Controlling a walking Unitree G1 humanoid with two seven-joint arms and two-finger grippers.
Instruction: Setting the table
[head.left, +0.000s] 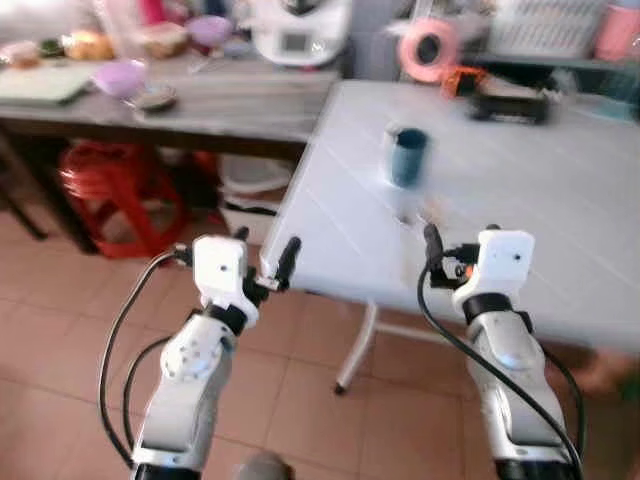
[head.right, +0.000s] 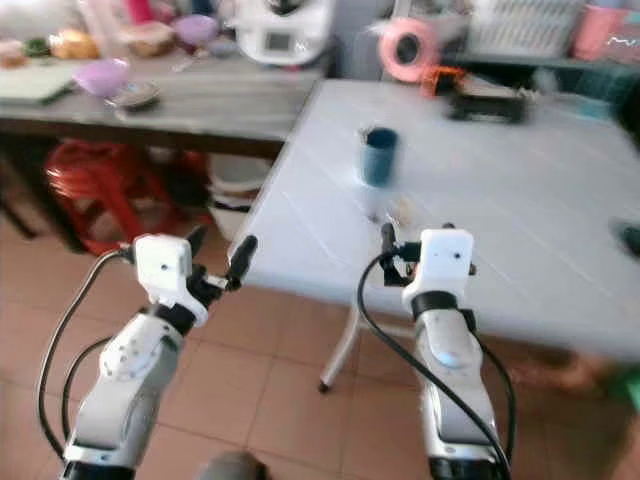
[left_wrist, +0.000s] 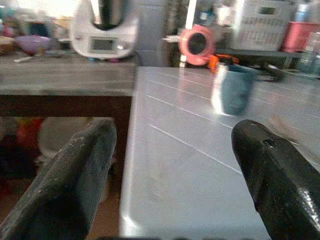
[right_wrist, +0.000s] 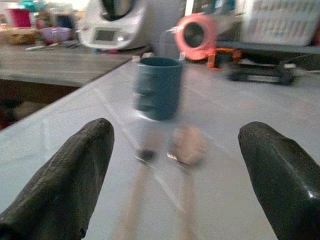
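Both empty, wide open: left gripper (head.left: 262, 252) off table (head.left: 560, 190) corner, right gripper (right_wrist: 175, 165) over near edge, facing cup (head.left: 407, 157).

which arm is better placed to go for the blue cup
Right, probably. The right gripper sits open over the table edge, with the blue cup straight ahead between its fingers. The left gripper hangs off the table's corner.

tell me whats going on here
The robot faces a white table, both arms raised at its near edge. The left gripper and right gripper both have jaws open and hold nothing. Ahead of the right gripper a blue cup stands upright on the table, with blurred small items lying before it.
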